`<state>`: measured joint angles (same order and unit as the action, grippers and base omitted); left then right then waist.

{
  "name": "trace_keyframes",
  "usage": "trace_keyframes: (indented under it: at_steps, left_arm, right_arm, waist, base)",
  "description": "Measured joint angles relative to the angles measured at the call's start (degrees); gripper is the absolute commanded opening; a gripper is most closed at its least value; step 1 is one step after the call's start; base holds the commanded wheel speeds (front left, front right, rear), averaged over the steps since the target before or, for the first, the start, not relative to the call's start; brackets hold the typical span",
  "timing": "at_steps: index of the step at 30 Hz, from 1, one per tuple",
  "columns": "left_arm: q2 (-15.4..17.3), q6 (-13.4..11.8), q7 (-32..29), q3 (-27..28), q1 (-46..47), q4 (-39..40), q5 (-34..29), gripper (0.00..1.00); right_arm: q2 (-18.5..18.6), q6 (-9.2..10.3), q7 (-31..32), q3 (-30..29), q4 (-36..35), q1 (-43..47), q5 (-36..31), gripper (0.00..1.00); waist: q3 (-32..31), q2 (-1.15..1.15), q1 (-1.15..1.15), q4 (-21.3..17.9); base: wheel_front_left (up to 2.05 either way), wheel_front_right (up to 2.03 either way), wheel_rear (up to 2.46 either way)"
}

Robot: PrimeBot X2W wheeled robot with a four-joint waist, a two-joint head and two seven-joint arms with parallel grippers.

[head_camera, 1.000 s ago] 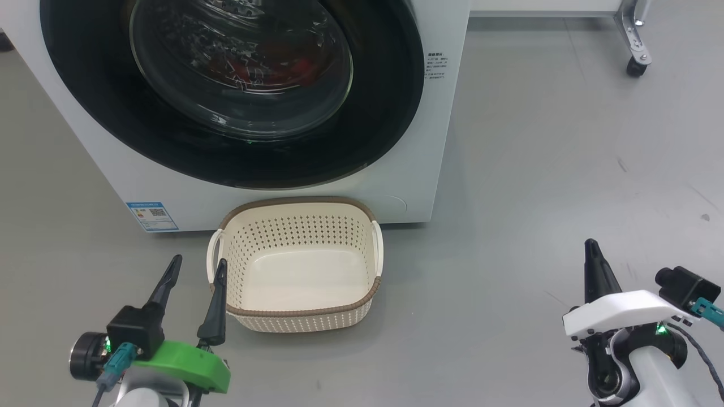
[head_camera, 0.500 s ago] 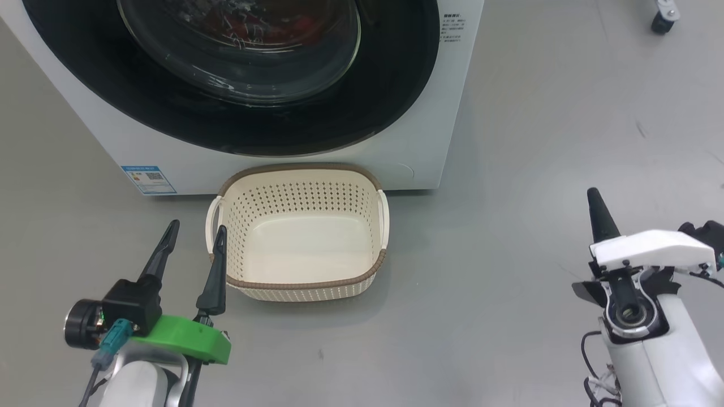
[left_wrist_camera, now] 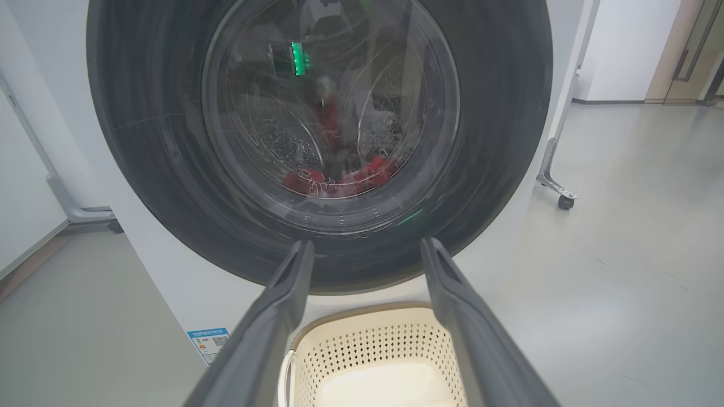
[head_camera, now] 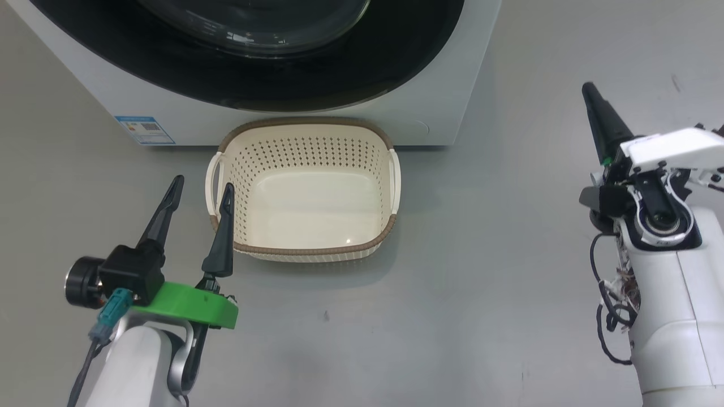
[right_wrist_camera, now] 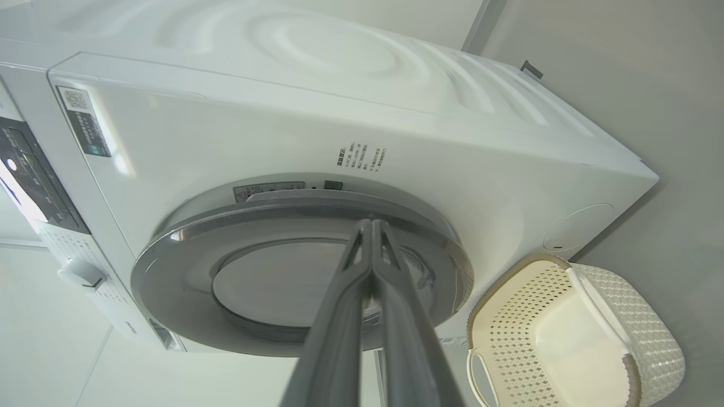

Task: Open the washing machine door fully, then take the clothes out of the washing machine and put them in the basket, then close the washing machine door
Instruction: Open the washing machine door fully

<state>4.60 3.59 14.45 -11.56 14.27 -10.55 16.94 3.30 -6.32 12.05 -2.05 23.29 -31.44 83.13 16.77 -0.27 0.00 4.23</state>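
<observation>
The washing machine [head_camera: 430,107] stands at the top of the head view, and its door [head_camera: 396,62] with the black rim looks closed. Through the door's glass [left_wrist_camera: 331,113] in the left wrist view I see the red clothes [left_wrist_camera: 339,180] low in the drum. The empty cream basket [head_camera: 308,251] sits on the floor right in front of the machine. My left gripper [head_camera: 203,183] is open and empty, just left of the basket's handle. My right gripper [head_camera: 589,90] is shut on nothing, out to the right of the machine; in the right wrist view my right gripper [right_wrist_camera: 370,223] points at the door's edge [right_wrist_camera: 294,212].
Grey floor [head_camera: 498,271] spreads around the basket and to the machine's right. A caster of a metal frame [left_wrist_camera: 564,200] stands on the floor right of the machine. A blue label [head_camera: 142,129] marks the machine's lower left corner.
The head camera has tipped down, so machine and basket slid up the picture. My right gripper has risen and reached forward toward the machine, still shut. The left gripper keeps its place by the basket.
</observation>
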Motion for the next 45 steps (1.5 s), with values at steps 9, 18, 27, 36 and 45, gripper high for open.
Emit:
trace_keyframes:
  at_steps: [9, 18, 27, 36, 45]
  left_arm:
    - [-0.8, 0.33, 0.0, 0.09, 3.72, 1.12, -0.54, 1.0]
    - [-1.57, 0.8, 0.25, 0.45, 6.59, 1.81, -0.55, 1.0]
    - [-2.01, 1.33, 0.25, 0.54, 8.51, 1.75, -0.56, 1.0]
    - [-2.4, 1.53, 0.25, 0.46, 9.31, 1.13, -0.56, 1.0]
    - [-2.72, 2.01, 0.25, -0.07, 9.83, 0.67, -0.56, 1.0]
  right_arm:
    - [0.32, 2.03, 4.74, -1.23, -0.01, -9.48, 3.83, 0.0]
    - [1.85, 4.15, 8.5, -1.4, 0.48, -18.48, 5.76, 0.0]
    - [3.98, 7.53, 10.31, -1.42, 4.02, -26.24, 6.09, 0.0]
    - [4.78, 9.51, 12.29, 0.68, 7.61, -32.81, 5.15, 0.0]
    - [5.88, 10.03, 13.44, 1.94, 9.89, -37.29, 4.23, 0.0]
  waist:
    - [5.17, 0.0, 0.0, 1.49]
    - [9.75, 0.0, 0.0, 3.32]
    - [13.02, 0.0, 0.0, 5.32]
    - [14.75, 0.0, 0.0, 7.39]
    - [15.57, 0.0, 0.0, 9.05]
  base:
    - [0.0, 0.0, 0.0]
    - [0.0, 0.0, 0.0]
    - [0.0, 0.0, 0.0]
    - [0.0, 0.0, 0.0]
    - [0.0, 0.0, 0.0]
